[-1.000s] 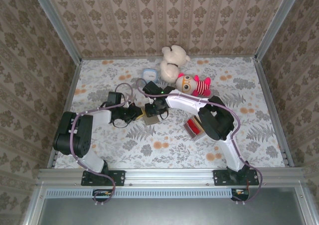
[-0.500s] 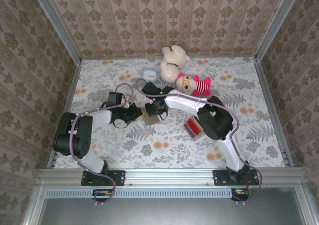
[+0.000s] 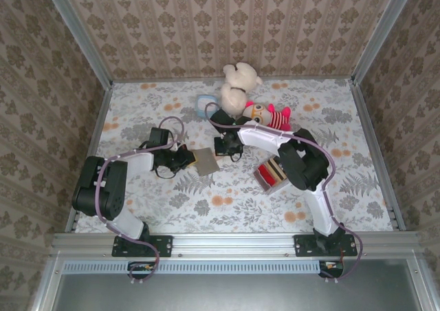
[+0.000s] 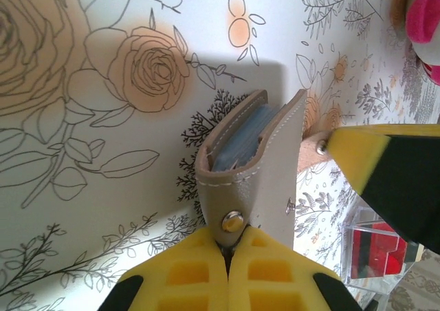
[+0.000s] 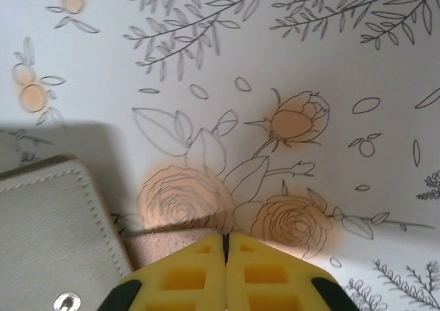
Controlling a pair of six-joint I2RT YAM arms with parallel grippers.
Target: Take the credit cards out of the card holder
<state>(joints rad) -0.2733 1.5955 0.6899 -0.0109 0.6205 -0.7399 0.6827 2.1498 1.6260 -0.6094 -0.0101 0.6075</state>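
The grey card holder point(image 3: 205, 161) is off the cloth at mid-table, between the two grippers. My left gripper point(image 4: 237, 239) is shut on its snap tab and shows left of the holder from above point(image 3: 187, 161). Inside the half-open holder point(image 4: 275, 166) the light blue edges of the credit cards point(image 4: 237, 144) are visible in their pockets. My right gripper point(image 5: 226, 237) is shut, and the holder's tan flap point(image 5: 168, 245) runs in under its fingertips. From above it point(image 3: 221, 148) sits at the holder's right corner. A grey panel point(image 5: 48, 228) lies to its left.
A grey tray with red contents point(image 3: 271, 174) lies just right of the right arm's wrist. A white plush bear point(image 3: 238, 84) and a striped doll point(image 3: 267, 115) sit at the back, with a small light blue box point(image 3: 203, 104) beside them. Wallpapered walls enclose the table.
The right gripper closed and moved right and slightly back, off the top of the holder. The holder now shows as an uncovered grey square. The left gripper stayed put, still shut.
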